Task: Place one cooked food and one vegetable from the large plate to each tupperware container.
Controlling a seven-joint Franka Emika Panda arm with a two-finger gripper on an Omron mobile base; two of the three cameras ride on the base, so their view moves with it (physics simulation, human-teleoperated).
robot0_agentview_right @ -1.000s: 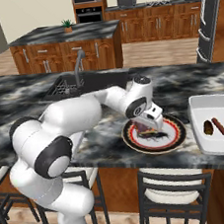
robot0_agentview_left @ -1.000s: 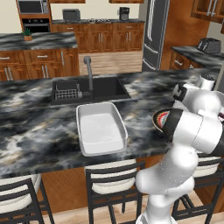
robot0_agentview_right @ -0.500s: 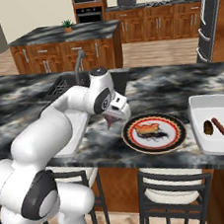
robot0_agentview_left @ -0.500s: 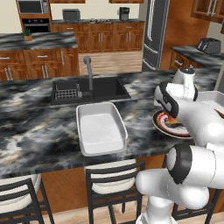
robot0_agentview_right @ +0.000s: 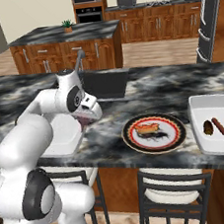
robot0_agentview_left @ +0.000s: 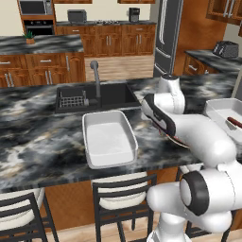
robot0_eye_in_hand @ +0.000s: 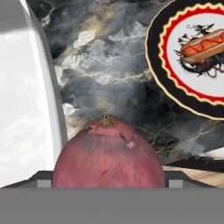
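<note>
My gripper (robot0_agentview_right: 88, 118) is shut on a red onion (robot0_eye_in_hand: 109, 153), which hangs over the counter between the large plate (robot0_agentview_right: 179, 135) and the left tupperware container (robot0_agentview_right: 62, 135). In the hand view that white tub's rim (robot0_eye_in_hand: 41, 78) runs down the left and the plate's dark rim (robot0_eye_in_hand: 153, 57) curves at the upper right. A hot dog (robot0_agentview_right: 147, 127) lies on the plate. The right tupperware container (robot0_agentview_right: 199, 123) holds a sausage (robot0_agentview_right: 219, 126) and a dark vegetable (robot0_agentview_right: 208, 128). The left tub (robot0_agentview_left: 108, 142) looks empty.
A dark sink basin (robot0_agentview_left: 111, 94) with a faucet (robot0_agentview_left: 96, 78) and a dish rack (robot0_agentview_left: 72, 100) lies behind the left tub. Stools (robot0_agentview_right: 174, 196) stand under the counter's front edge. A second island (robot0_agentview_right: 66, 45) and cabinets are farther back.
The arm has swung left from over the plate toward the left tub, carrying the onion with it. The plate and tubs have not moved.
</note>
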